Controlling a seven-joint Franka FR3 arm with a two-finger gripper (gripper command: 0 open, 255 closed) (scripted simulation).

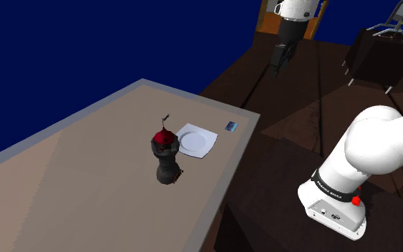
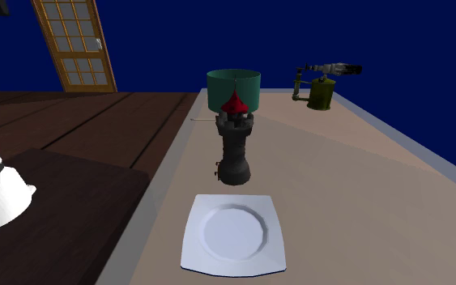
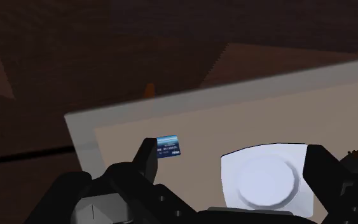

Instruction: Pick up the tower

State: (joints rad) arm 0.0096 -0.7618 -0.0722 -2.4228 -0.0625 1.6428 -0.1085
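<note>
Wrist view shows the claw [image 3: 233,153] with its fingers spread apart and holding nothing, looking down on the table's edge, a white plate [image 3: 266,181] and a small blue card [image 3: 169,148]. The tower [image 1: 167,157] stands on the table [image 1: 85,193] just beside the plate, well apart from the claw. It is upright, with its long axis vertical and its red pointed roof up. Tall on a small foot, it would likely topple if one finger touched first. A low approach might clip the plate.

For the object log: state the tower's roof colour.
Red, atop the black tower; clearest in the second exterior view.
</note>
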